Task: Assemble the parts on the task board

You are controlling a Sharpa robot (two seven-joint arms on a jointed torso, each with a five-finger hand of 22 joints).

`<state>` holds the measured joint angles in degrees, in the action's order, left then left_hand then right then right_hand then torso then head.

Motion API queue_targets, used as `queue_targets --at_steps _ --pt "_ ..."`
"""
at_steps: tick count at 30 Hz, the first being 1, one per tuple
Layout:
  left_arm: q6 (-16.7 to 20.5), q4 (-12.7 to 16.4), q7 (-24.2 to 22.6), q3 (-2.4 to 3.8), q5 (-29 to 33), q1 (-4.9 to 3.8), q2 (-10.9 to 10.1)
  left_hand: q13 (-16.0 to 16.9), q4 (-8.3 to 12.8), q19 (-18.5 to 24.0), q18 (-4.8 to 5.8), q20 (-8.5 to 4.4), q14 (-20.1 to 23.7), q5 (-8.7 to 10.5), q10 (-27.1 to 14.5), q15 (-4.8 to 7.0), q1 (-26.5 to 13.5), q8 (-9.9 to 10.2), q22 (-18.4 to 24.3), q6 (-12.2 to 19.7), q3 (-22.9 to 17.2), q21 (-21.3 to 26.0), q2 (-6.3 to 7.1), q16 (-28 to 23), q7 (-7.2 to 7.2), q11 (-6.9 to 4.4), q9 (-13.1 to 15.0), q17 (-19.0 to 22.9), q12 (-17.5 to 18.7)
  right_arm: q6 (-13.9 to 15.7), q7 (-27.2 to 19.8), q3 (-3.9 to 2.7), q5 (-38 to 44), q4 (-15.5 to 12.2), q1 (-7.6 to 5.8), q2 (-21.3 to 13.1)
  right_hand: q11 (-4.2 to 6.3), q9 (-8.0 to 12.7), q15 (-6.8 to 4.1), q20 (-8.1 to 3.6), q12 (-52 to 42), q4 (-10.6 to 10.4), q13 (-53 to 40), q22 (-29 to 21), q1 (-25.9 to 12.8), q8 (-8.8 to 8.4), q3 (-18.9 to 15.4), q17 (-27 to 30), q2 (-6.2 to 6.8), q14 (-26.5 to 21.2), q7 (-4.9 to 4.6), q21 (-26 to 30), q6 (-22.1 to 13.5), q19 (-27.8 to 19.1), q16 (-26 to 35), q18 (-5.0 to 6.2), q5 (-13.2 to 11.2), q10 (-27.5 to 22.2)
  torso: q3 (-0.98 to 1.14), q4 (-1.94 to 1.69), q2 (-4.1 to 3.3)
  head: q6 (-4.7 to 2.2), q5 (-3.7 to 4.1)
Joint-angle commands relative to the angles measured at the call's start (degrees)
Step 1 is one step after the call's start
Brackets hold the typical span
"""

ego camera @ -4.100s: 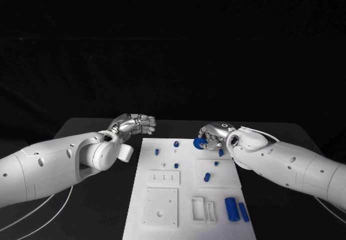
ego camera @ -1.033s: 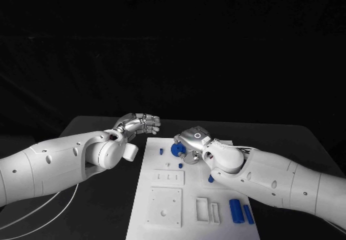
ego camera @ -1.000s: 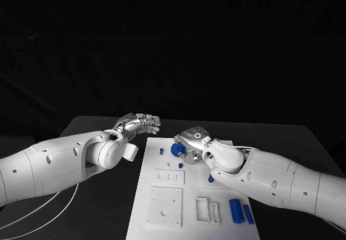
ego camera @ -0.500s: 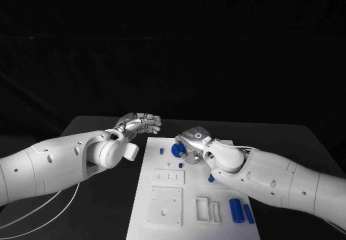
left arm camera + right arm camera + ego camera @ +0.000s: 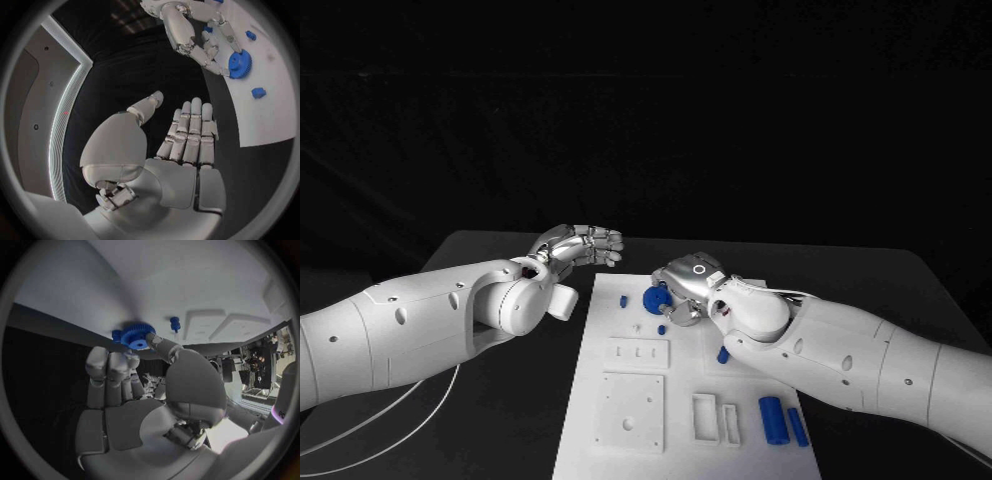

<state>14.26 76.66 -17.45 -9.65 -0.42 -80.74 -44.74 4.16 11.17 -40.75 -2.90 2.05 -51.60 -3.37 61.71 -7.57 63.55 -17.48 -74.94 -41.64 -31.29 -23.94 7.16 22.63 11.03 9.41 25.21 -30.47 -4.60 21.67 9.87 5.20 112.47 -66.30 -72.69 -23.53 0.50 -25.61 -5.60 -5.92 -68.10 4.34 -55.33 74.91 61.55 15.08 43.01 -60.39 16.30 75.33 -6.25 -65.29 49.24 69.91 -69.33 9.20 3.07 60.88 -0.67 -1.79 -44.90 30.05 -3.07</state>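
Note:
The white task board [image 5: 675, 385] lies lengthwise in the middle of the black table. My right hand [image 5: 689, 285] is over its far left part and pinches a blue gear [image 5: 653, 298] between thumb and fingertips, low at the board's surface. The right wrist view shows the gear [image 5: 139, 336] at the fingertips against the board [image 5: 206, 285], with a small blue peg [image 5: 175, 323] close beside it. My left hand [image 5: 581, 246] hovers off the board's far left corner and holds nothing. In the left wrist view its fingers [image 5: 187, 135] are stretched out, and the gear [image 5: 238, 64] shows under the right hand [image 5: 197, 35].
On the board lie small blue pegs [image 5: 625, 300] [image 5: 659, 329], a blue piece [image 5: 723, 354] beside my right forearm, two blue cylinders [image 5: 770, 418] at the near right, and white blocks [image 5: 633, 353] [image 5: 630, 412] [image 5: 713, 420]. Black table lies on both sides.
Over four seconds my right hand has carried the gear from the board's far right to its far left. In the last half second it barely shifted. The left hand has stayed put.

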Motion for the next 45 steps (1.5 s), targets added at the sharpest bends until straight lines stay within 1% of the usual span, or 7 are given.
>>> queue_targets --at_steps 1,9,12,28,36,40,45 --pt "-0.3 0.1 -0.4 0.05 -0.2 -0.05 0.1 -0.1 -0.2 0.4 -1.17 0.12 0.0 -0.11 0.0 -0.38 -0.3 0.0 -1.1 -0.1 -0.1 -0.4 0.02 -0.4 0.98 0.26 -0.1 -0.1 0.2 -3.6 -1.1 0.04 -4.2 0.2 0.04 -0.1 -1.58 0.1 0.43 -0.18 0.3 -0.3 -0.1 0.5 0.3 -0.3 0.5 0.0 0.21 -0.1 -1.32 0.3 0.7 0.0 0.4 5.8 0.2 -1.8 0.0 0.03 0.01 0.01 -0.06" --pt "-0.3 0.2 -0.8 0.05 -0.2 -0.05 0.1 -0.1 -0.6 0.4 -1.15 0.15 0.0 -0.16 0.0 -0.4 -0.6 0.0 -1.1 0.0 -0.1 -0.4 -0.28 -0.4 1.04 0.28 -0.1 -0.1 0.2 -6.1 -1.9 0.03 -7.4 0.2 0.03 -0.6 -0.87 0.0 -0.19 -0.06 0.6 -0.3 -0.2 0.6 4.0 -0.36 5.8 0.0 -7.66 -0.6 -0.5 0.8 -0.2 -0.7 0.7 5.8 -0.2 -2.8 0.03 0.06 0.01 0.11 -0.12" --pt "-0.3 0.2 -0.7 0.05 -0.2 -0.05 0.1 -0.1 -0.7 0.4 -1.15 0.15 0.0 -0.16 0.0 -0.4 -0.7 0.0 -1.1 0.0 -0.1 -0.4 -0.3 -0.4 1.04 0.28 -0.1 -0.1 0.2 -6.3 -2.1 0.03 -8.0 0.3 0.02 -0.7 -0.58 0.0 -0.5 0.36 0.5 -0.9 -0.5 0.8 3.8 -0.25 9.1 -0.1 -9.23 -0.8 -0.12 0.7 -0.4 -1.3 0.8 5.8 -0.3 -3.3 0.03 0.07 -0.01 0.14 -0.15" --pt "-0.4 0.0 -0.6 0.05 -0.2 -0.05 0.1 -0.1 -0.9 0.5 -1.14 0.16 0.1 -0.17 -0.1 -0.43 -1.0 0.1 -1.1 0.1 -0.1 -0.4 -0.31 -0.6 1.09 0.32 -0.1 -0.1 0.3 -5.7 -2.1 0.02 -9.4 -0.3 -0.04 -1.4 -0.02 -0.6 -1.06 0.31 -0.1 -0.8 -1.3 1.0 1.5 0.33 15.0 -0.3 -9.1 -0.8 0.36 -0.2 -1.7 -1.2 0.7 5.8 -0.3 -3.5 0.03 0.08 0.01 0.14 -0.14" --pt "-0.3 -0.2 -0.6 0.05 -0.2 -0.05 0.0 -0.1 -0.9 0.5 -1.15 0.15 0.1 -0.18 -0.1 -0.43 -0.9 0.1 -1.1 0.1 -0.1 -0.4 -0.3 -0.6 1.1 0.33 -0.1 -0.1 0.3 -0.8 -3.3 -0.3 -11.3 -2.0 -0.29 -3.2 -0.18 -0.7 -0.92 0.18 -0.2 -0.5 -1.3 1.0 1.3 0.61 15.5 -0.3 -8.87 -0.7 0.19 -0.4 -1.5 -1.0 0.6 5.8 -0.3 -3.3 0.04 0.14 0.02 -0.04 -0.05" --pt "-0.3 -0.5 -0.7 0.05 -0.2 -0.05 -0.1 -0.1 -0.9 0.5 -1.16 0.15 0.1 -0.18 -0.1 -0.42 -0.9 0.1 -1.1 0.1 -0.1 -0.4 -0.27 -0.6 1.1 0.32 -0.1 -0.1 0.3 4.0 -5.8 -0.92 -15.3 -3.0 -0.69 -4.7 -0.25 -0.8 -0.87 0.05 -0.2 -0.3 -1.2 0.9 1.3 0.73 15.8 -0.4 -8.56 -0.5 0.08 -0.4 -1.5 -0.7 0.5 5.8 -0.3 -3.0 0.03 0.19 0.06 -0.22 0.0" --pt "-0.4 -0.9 -0.9 0.05 -0.2 -0.05 -0.2 -0.1 -0.9 0.5 -1.18 0.14 0.1 -0.18 -0.1 -0.42 -0.8 0.1 -1.1 0.1 -0.2 -0.4 -0.25 -0.6 1.07 0.31 -0.1 -0.2 0.3 5.8 -9.1 -3.11 -23.2 -4.8 -1.15 -7.2 -0.39 -0.9 -0.75 -0.11 -0.1 -0.1 -1.1 0.8 1.3 0.85 16.0 -0.4 -7.98 -0.4 -0.06 -0.4 -1.6 -0.5 0.5 5.8 -0.3 -2.7 0.13 0.26 0.11 -0.51 0.05"
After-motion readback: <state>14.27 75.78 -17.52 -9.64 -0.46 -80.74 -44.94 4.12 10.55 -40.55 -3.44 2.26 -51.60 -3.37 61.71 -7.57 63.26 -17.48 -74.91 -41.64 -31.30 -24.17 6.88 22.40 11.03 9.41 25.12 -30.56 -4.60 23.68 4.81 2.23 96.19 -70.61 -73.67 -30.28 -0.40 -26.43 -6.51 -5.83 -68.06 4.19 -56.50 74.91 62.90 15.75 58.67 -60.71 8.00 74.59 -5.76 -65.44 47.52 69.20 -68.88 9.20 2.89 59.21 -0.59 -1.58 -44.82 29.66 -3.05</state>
